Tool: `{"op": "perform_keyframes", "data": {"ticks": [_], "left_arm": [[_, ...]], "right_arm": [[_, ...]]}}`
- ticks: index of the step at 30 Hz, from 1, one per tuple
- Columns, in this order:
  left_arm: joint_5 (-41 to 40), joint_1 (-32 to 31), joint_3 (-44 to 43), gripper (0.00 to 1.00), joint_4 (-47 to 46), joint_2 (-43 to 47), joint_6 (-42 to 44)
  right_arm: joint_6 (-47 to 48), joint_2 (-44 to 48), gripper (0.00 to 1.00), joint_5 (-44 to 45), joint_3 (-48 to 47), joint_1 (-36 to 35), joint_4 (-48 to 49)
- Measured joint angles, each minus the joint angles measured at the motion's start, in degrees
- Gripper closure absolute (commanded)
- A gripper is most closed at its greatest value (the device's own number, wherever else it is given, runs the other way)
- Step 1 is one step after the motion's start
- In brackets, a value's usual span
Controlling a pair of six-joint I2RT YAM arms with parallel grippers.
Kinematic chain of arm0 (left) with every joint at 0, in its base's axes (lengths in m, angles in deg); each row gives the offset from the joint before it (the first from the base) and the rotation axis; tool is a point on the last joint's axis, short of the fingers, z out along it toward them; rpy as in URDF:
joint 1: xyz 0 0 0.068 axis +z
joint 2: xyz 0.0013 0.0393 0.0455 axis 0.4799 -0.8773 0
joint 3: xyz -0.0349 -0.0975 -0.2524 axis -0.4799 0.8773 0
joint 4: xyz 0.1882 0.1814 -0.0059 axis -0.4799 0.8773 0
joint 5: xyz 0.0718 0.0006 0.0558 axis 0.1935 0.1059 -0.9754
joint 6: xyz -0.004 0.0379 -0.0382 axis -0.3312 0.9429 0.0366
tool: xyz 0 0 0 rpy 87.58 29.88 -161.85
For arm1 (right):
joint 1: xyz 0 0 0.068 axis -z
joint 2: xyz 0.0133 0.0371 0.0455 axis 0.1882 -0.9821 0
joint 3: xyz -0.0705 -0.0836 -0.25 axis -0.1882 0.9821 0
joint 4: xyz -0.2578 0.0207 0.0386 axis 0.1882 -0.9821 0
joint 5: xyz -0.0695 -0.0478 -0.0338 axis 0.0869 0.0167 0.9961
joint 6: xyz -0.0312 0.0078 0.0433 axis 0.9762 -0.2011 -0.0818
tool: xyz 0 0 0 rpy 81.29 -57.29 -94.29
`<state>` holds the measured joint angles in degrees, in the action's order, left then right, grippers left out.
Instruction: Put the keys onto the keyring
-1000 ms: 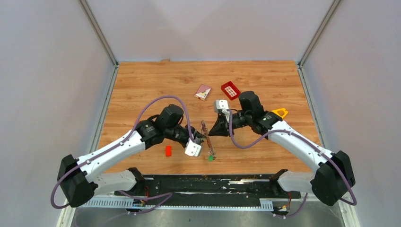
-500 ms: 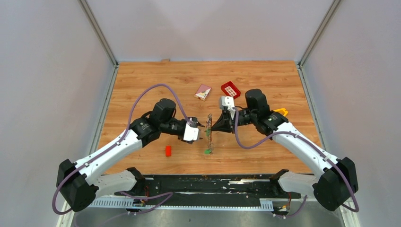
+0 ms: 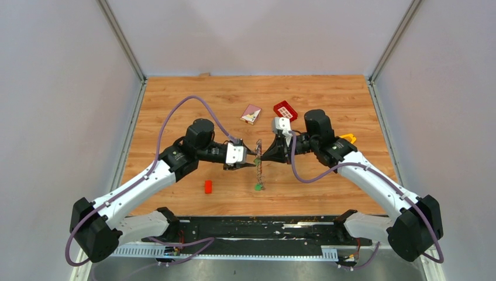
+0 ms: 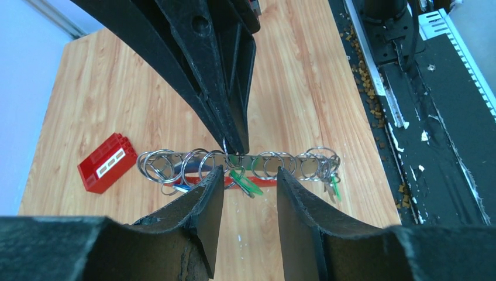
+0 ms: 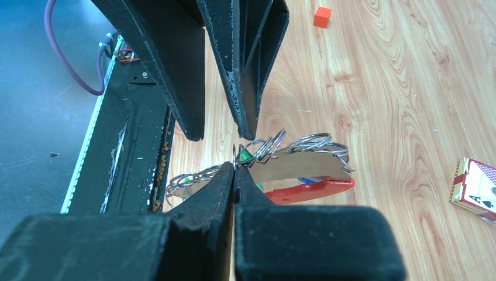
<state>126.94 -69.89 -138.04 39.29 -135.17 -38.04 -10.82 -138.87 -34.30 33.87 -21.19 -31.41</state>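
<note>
- The right gripper is clenched on the keyring, pinching it near the middle.
- The left gripper is released, jaws apart, meeting the right one tip to tip.
- The keyring hangs just ahead of the left gripper's tips, its long axis crosswise to the reach.
- A green key dangles in line with that gap, so the left arm looks best placed to take it.

Wooden table bears red block, tray, card box.
</note>
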Motion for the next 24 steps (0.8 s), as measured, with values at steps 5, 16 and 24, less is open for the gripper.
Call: {"op": "perform_keyframes", "data": {"ticks": [5, 16, 24], "left_arm": [[0.7, 0.0, 0.0, 0.55, -1.3, 0.0, -1.7], [1.0, 0.0, 0.0, 0.56, -2.1, -0.9, -3.5], [1.0, 0.1, -0.3, 0.6, -3.2, -3.4, -6.1]], "right_arm": [[-0.3, -0.2, 1.0, 0.0, 0.0, 0.0, 0.1], [-0.3, -0.6, 1.0, 0.0, 0.0, 0.1, 0.1], [-0.3, -0.6, 1.0, 0.0, 0.0, 0.1, 0.1]]}}
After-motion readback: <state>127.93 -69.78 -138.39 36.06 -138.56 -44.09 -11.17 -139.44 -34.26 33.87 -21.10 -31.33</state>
